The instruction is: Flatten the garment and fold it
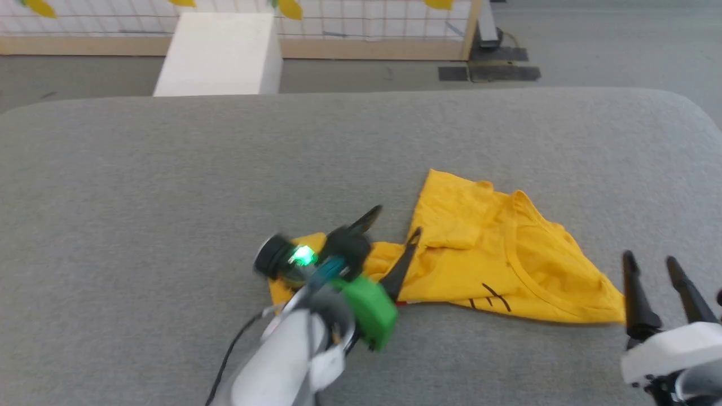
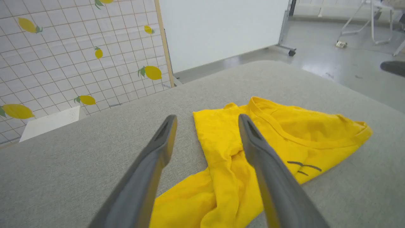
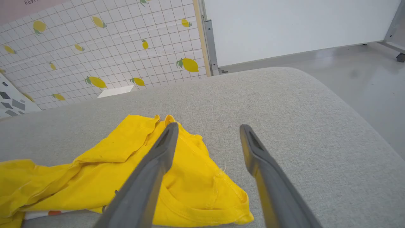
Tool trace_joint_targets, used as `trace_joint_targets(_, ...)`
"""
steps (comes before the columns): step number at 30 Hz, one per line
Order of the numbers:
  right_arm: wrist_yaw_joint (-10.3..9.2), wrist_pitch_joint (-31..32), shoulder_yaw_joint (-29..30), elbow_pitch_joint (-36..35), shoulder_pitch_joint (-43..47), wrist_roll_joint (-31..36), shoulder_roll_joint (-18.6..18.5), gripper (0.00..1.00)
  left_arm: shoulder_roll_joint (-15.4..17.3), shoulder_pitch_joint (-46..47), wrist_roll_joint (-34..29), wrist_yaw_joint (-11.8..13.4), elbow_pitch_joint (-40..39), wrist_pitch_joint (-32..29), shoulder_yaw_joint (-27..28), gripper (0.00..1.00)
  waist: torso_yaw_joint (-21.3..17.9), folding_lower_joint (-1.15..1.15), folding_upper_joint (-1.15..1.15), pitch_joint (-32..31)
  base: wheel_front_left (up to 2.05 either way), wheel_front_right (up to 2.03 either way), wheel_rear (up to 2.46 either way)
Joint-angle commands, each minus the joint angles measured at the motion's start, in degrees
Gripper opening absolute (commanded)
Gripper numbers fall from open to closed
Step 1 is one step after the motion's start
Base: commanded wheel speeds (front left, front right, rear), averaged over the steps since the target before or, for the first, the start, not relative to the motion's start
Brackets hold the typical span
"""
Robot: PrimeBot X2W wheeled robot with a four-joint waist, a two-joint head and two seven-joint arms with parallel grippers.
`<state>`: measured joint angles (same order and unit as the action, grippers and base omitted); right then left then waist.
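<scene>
No text can be read; cut-off dark lettering on the pink panel (image 3: 19, 4) above the lemon-patterned wall (image 3: 120, 41) is illegible.

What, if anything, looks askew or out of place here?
The garment lies crumpled on the grey surface, bunched and doubled over itself instead of flat, its print mostly hidden underneath. Nothing looks spilled or torn.
</scene>
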<state>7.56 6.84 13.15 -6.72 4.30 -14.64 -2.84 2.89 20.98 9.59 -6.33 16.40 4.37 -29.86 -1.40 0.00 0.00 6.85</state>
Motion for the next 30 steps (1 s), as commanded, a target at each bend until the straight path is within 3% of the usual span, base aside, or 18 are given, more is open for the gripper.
trace_joint_targets(1,-0.08,-0.7,-2.8,0.4,-2.0,-0.7,0.0,1.0,0.0,7.7,-1.8,-0.6,5.7,-8.0,-4.0,1.0,-2.9,0.0,0.0,2.9,0.0,0.0,0.0)
trace_joint_targets(7,-0.08,-1.6,-5.8,1.6,-3.8,-1.5,0.0,1.0,1.0,17.3,-3.4,-1.1,13.2,-21.0,-11.1,1.0,-4.6,0.0,0.0,4.9,0.0,0.0,0.0)
trace_joint_targets(14,-0.08,-2.7,-7.0,3.3,-5.3,-2.4,0.0,1.0,4.1,25.1,2.9,-1.1,15.8,-29.2,-21.5,1.0,-5.6,0.0,0.0,6.5,0.0,0.0,0.0)
trace_joint_targets(25,-0.08,-3.1,-8.8,4.7,-6.7,-2.9,0.0,1.0,2.8,27.7,4.5,-1.0,20.6,-29.9,-23.3,1.0,-6.6,0.0,0.0,7.3,0.0,0.0,0.0)
trace_joint_targets(26,-0.08,-3.1,-9.0,4.7,-6.8,-3.0,0.0,1.0,2.6,28.0,5.0,-1.1,20.9,-29.8,-23.8,0.93,-6.6,0.0,0.0,7.4,0.0,0.0,0.0)
trace_joint_targets(27,-0.08,-3.2,-9.3,4.9,-7.1,-3.0,0.0,1.0,2.2,28.8,6.1,-1.1,21.5,-28.7,-25.0,0.0,-6.8,0.0,0.0,7.5,0.0,0.0,0.0)
trace_joint_targets(30,-0.08,-3.4,-9.3,5.1,-7.2,-3.1,0.0,1.0,1.9,29.6,7.4,-1.1,21.6,-25.7,-24.9,0.0,-6.6,0.0,0.0,7.4,0.0,0.0,0.0)
